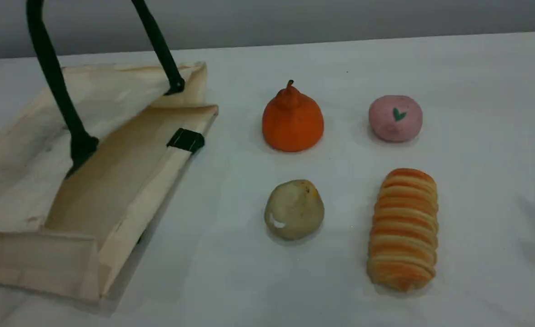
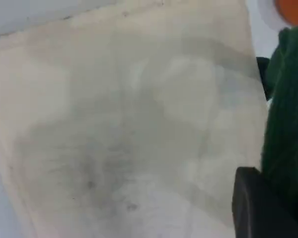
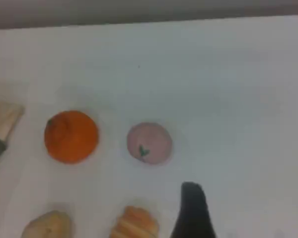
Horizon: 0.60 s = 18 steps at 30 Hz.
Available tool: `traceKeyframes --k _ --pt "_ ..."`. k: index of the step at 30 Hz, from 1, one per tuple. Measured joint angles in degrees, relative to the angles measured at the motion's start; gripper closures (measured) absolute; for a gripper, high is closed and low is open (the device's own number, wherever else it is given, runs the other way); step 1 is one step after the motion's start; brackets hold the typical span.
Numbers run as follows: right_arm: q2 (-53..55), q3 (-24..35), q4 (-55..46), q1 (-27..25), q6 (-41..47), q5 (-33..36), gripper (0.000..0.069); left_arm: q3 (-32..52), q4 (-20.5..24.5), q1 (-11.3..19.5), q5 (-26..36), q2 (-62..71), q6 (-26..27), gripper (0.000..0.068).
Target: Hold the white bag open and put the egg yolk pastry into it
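— White table (image 1: 476, 81), grey wall (image 1: 294, 18) behind. Shall we list from the left?

— We shall. Item one: white bag (image 1: 17, 159), lying at the table's left, upper panel lifted so the tan inside shows toward the foods. Soft canvas, limp. We judge it would sag shut without a lift.

— Its rope handle (image 1: 51, 72)?

— Dark green, raised off the table and running out of the top of the scene view. In the left wrist view the left end effector (image 2: 260, 210) sits against the green rope with its fingers together. We take it as clamped on that handle, propping the mouth open.

— Item two?

— Orange pear-shaped fruit (image 1: 292, 122), far row. In front of it, near row, sits the egg yolk pastry (image 1: 293, 210), on the table and apart from the bag's mouth, with nothing touching it. Pale dome, white chip low on its left. We judge it light, slightly yielding and likely to crumble at the chip. Take it from above across the widest part, low on the dome, with a gentle squeeze.

— Further right?

— Pink ball (image 1: 395, 118) with a green heart, far row; striped bread roll (image 1: 403, 229), near row. Neither wanted.

— The right end effector (image 3: 191, 213)?

— One dark fingertip shows in its own view, above bare table right of the roll. Jaws apart, nothing in them.
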Motion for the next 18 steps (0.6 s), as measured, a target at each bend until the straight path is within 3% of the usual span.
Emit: traceKeyframes --k 10,18 --pt "6.9 0.0 5.3 0.0 -4.8 -1.1 0.0221 0.0 -7.6 0.0 -0.1 -8.5 5.0 0.0593" --pt "14.1 0.0 6.1 0.0 -5.3 -3.4 0.0221 0.1 -8.5 0.0 -0.2 -11.5 5.0 0.0593"
